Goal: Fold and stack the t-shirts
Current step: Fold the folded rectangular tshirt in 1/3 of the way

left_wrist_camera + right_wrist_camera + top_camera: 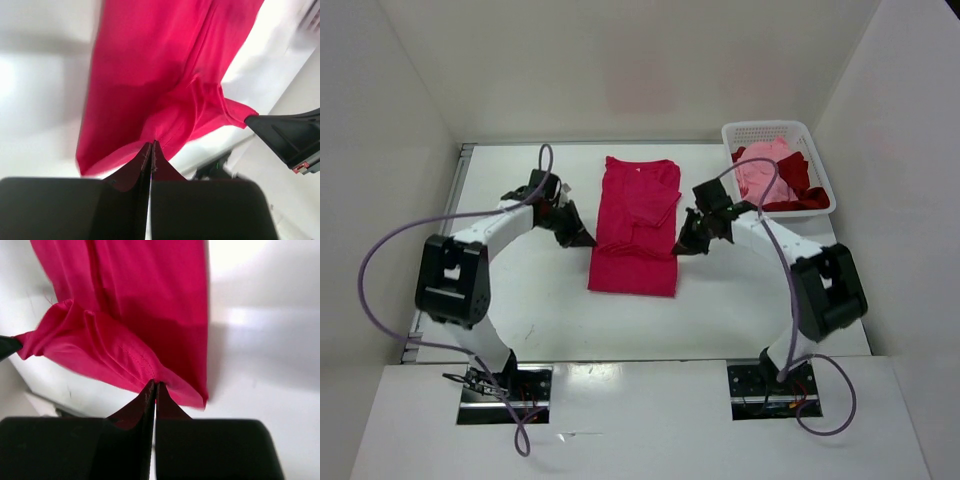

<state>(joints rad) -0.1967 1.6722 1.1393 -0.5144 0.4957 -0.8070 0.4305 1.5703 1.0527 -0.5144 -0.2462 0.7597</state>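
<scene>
A bright crimson-pink t-shirt (635,225) lies folded into a long strip in the middle of the table. My left gripper (582,238) is at the strip's left edge, and its jaws are shut on a pinch of the cloth (151,145). At the right edge, my right gripper (682,245) is shut on the hem (155,385). The cloth (100,347) is bunched and drawn up between the two grippers. A pale pink t-shirt (760,172) and a dark red t-shirt (798,182) lie crumpled in the basket.
The white lattice basket (765,128) stands at the back right corner of the table. White walls close in the table at the left, back and right. The right gripper's black finger (287,135) shows in the left wrist view.
</scene>
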